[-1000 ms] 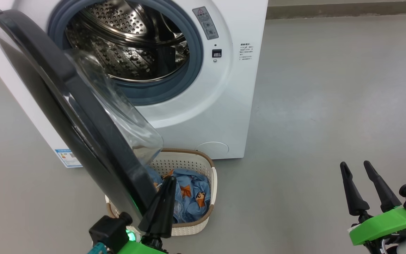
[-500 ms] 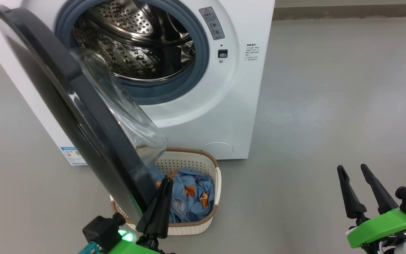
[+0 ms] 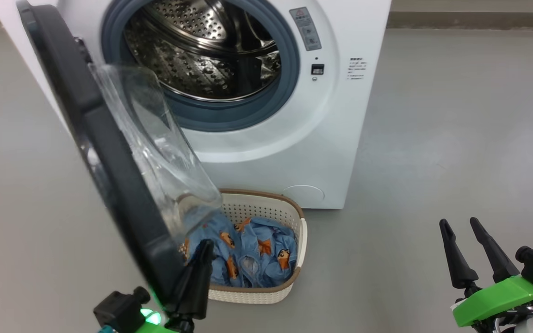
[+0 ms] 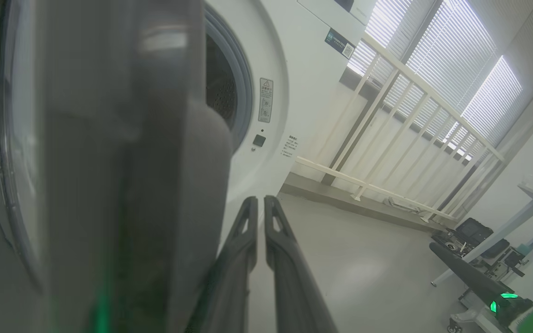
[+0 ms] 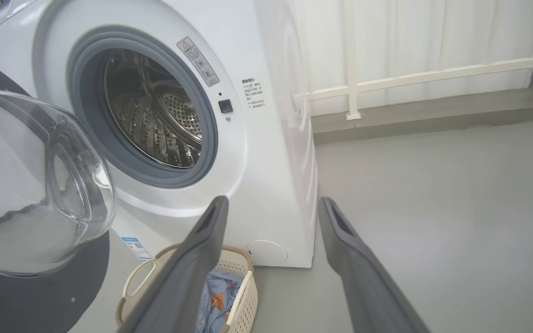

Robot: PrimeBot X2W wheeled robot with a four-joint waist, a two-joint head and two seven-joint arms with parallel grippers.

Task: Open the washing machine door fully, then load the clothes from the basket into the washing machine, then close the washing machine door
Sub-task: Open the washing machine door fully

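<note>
The washing machine door (image 3: 95, 138) stands swung out from its hinge at the left of the head view. Its black rim is edge-on to the camera and its clear glass bowl (image 3: 155, 152) bulges toward the machine. Behind it the washing machine (image 3: 271, 152) shows its mouth uncovered, a grey-blue gasket (image 3: 229, 118) ringing the perforated steel drum (image 3: 201, 51). On the grey floor (image 3: 433, 138) just in front of the machine sits the cream basket (image 3: 271, 210), its left side hidden behind the door's lower end. The blue printed clothes (image 3: 252, 254) lie heaped inside it. The left gripper (image 3: 205, 246) rises at the bottom of the head view, just beside the door's lower rim and in front of the basket. Its two dark fingers are pressed together with nothing between them, and whether they touch the door cannot be told. The right gripper (image 3: 458, 223) hangs well apart at the lower right over bare floor, fingers spread wide and empty. A white railing (image 5: 433, 74) runs behind the machine.
</note>
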